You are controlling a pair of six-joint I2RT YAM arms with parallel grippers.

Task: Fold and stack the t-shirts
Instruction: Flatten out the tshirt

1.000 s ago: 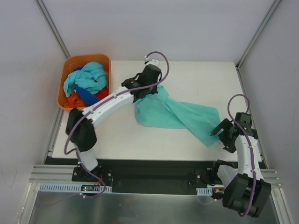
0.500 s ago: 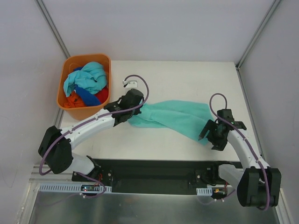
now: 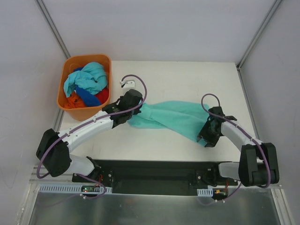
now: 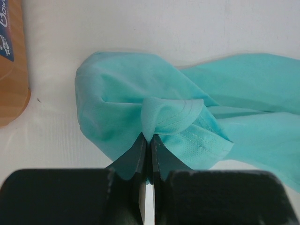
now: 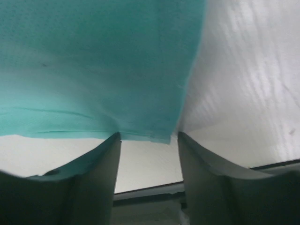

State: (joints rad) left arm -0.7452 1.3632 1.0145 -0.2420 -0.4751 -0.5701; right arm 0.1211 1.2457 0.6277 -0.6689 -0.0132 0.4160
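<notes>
A teal-green t-shirt (image 3: 173, 118) lies stretched across the middle of the white table (image 3: 187, 77). My left gripper (image 3: 130, 115) is shut on a fold at its left end; the left wrist view shows the fingers pinching the bunched cloth (image 4: 168, 115) at the gripper (image 4: 150, 137). My right gripper (image 3: 204, 138) is open at the shirt's right lower corner. In the right wrist view the shirt's edge (image 5: 93, 70) hangs just at the tips of the open gripper (image 5: 149, 136), not gripped. More t-shirts, light aqua (image 3: 89, 79), blue (image 3: 87, 97) and orange-red (image 3: 73, 100), are piled in the basket.
The orange plastic basket (image 3: 60, 90) stands at the table's back left corner, beside my left arm; its side shows in the left wrist view (image 4: 11, 65). The table's near edge and black base rail (image 3: 150, 168) run just below my right gripper.
My left gripper pulled the shirt's left end toward the near left over the second. My right gripper moved left to the shirt's right corner, and the shirt now lies straighter.
</notes>
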